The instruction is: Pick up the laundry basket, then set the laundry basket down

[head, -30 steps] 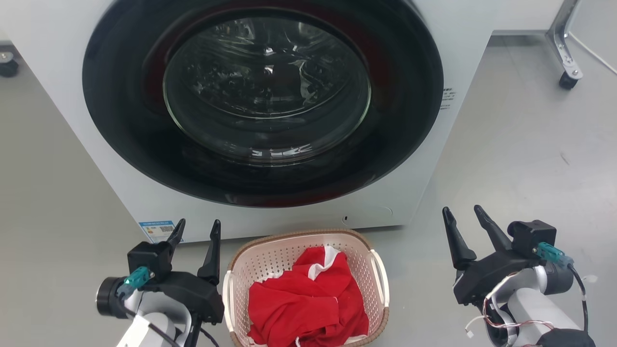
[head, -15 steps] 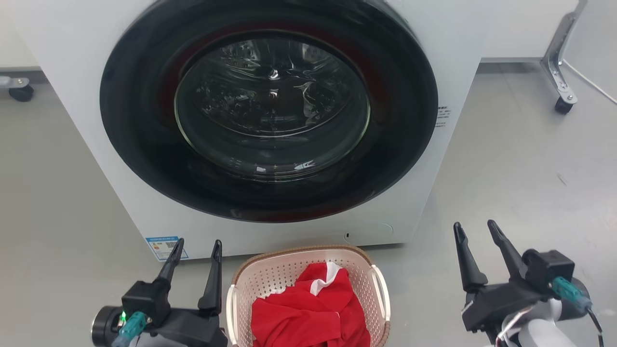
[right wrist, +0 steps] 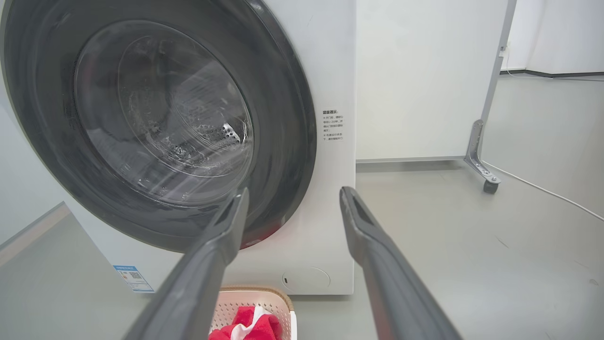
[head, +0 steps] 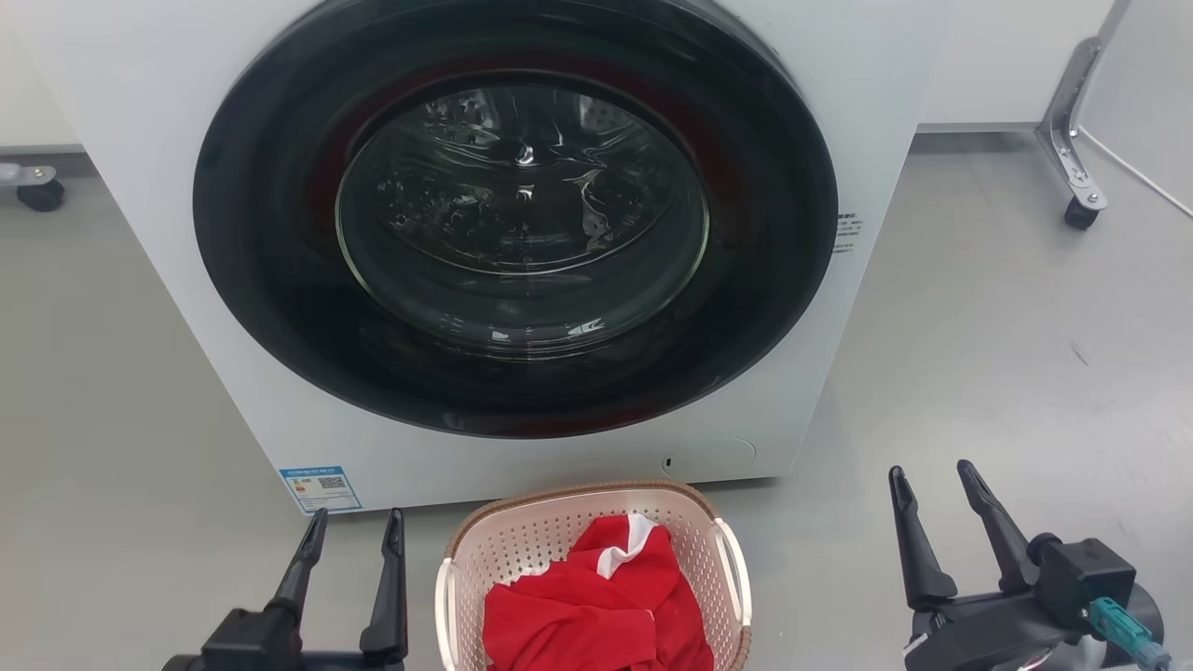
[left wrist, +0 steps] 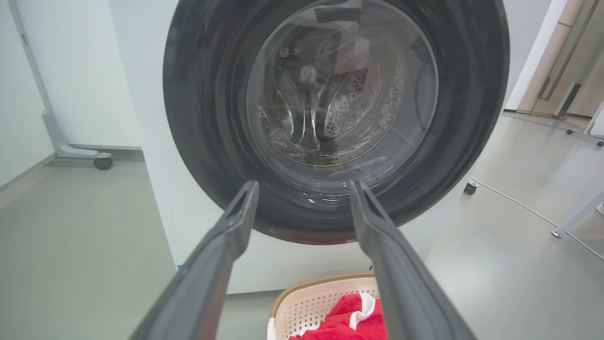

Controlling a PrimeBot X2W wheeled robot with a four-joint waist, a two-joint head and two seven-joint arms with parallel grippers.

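Pale pink-cream perforated plastic laundry basket (head: 531, 545) holding red cloth (head: 578, 624) sits on floor (head: 979, 326) between my left pincer (head: 358, 514) and right pincer (head: 930, 469), both open, empty. Likely light, stiff; take white side handles (head: 739, 559).

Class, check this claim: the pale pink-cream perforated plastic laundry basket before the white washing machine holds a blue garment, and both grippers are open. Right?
Wrong colour: the garment in the laundry basket is red, not blue, as the head view shows. The rest holds: white washing machine behind, left gripper and right gripper open.
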